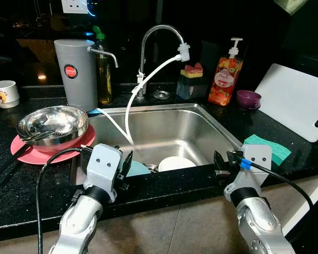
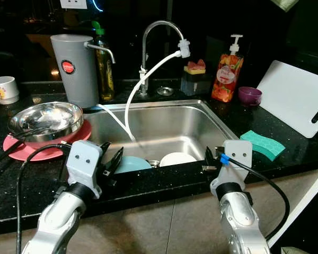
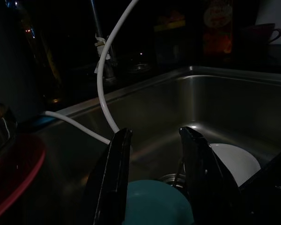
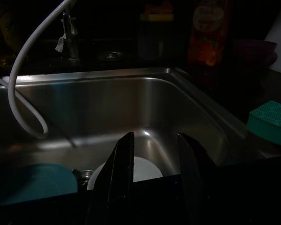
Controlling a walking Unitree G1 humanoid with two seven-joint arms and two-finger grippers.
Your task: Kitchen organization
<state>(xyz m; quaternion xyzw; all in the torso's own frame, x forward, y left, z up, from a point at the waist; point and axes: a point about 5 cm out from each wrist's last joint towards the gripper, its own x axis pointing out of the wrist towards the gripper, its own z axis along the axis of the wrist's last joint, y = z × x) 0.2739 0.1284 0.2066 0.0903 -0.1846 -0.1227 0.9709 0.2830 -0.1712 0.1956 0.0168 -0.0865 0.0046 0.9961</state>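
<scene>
— Hovering at the near rim of the sink [image 1: 217, 127]? Which gripper is where?

— Both are. My left gripper [image 3: 154, 154] hangs over the near-left edge with its fingers spread and nothing between them. My right gripper [image 4: 154, 159] sits at the near-right edge, also spread and empty.

— What lies below them?

— A teal plate [image 2: 128, 164] is in the basin just under my left gripper. A white plate [image 1: 176, 163] lies beside it, to the left of my right one, with the drain [image 1: 152, 168] between the two.

— And on the worktop [image 1: 21, 180]?

— To my left, a steel bowl [image 1: 53, 123] sits on a pink plate [image 1: 26, 153], with a dark utensil resting in the bowl. To my right, a green sponge [image 1: 270, 148] lies near the sink's corner, close beside my right gripper.

— Farther back?

— A white hose [image 1: 143, 90] runs from the tap [image 1: 161, 32] down into the basin. Left of the tap stand a grey dispenser [image 1: 77, 74] and an oil bottle [image 1: 104, 74]. Right of it are a sponge holder [image 1: 192, 82], a soap bottle [image 1: 225, 76], a purple cup [image 1: 248, 99] and a white board [image 1: 294, 103] leaning at the far right. A white mug [image 1: 4, 93] stands at the far left.
</scene>
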